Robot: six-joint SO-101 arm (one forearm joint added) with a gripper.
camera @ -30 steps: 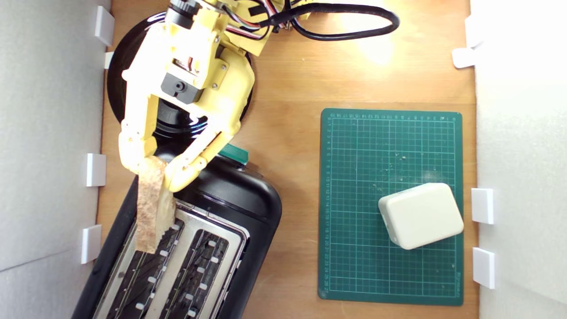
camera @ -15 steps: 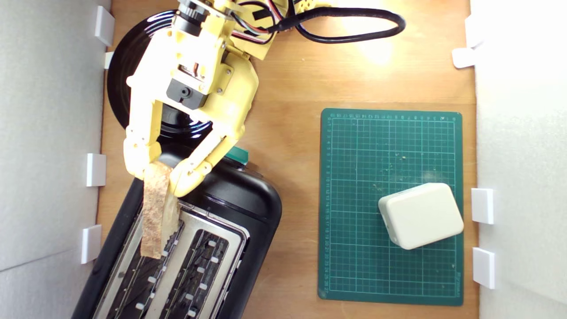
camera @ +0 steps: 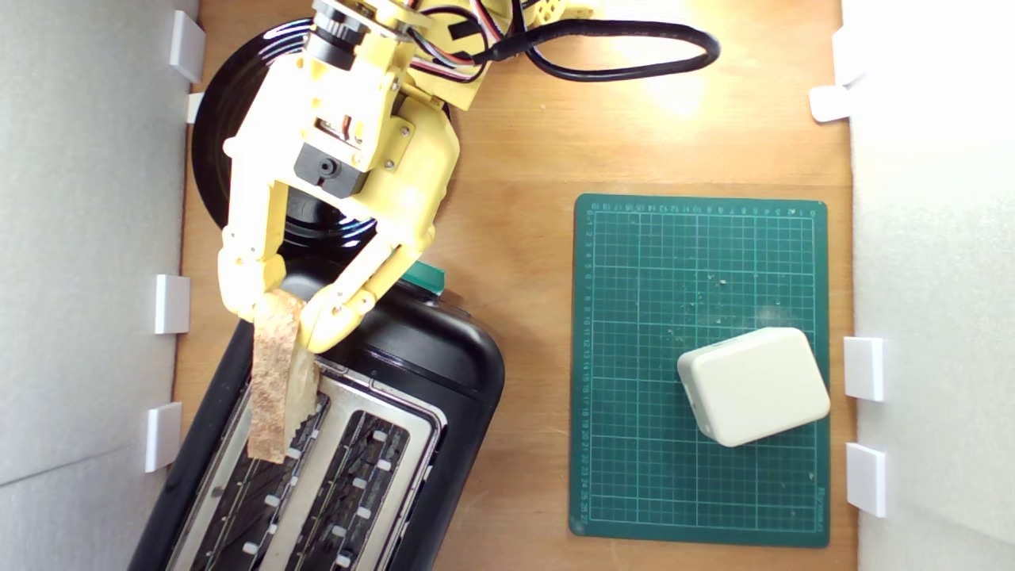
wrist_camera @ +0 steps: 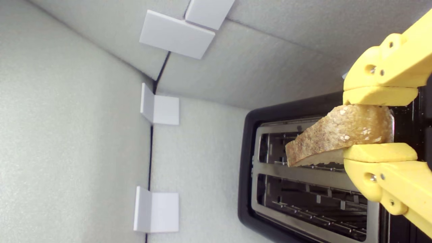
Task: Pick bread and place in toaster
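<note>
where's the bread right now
The bread is clamped in the gripper over the toaster's slot on the exterior view's left, not yet inside.

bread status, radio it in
Gripper shut on bread. Bread edge-on above toaster, over the slot nearer the exterior view's left, not yet in. Slots look clear.

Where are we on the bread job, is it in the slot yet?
Pick looks done: the gripper is shut on the bread, crust up. In hand: it hangs over the toaster slot nearer the exterior view's left, not yet inside. Left: lower it in and release.
</note>
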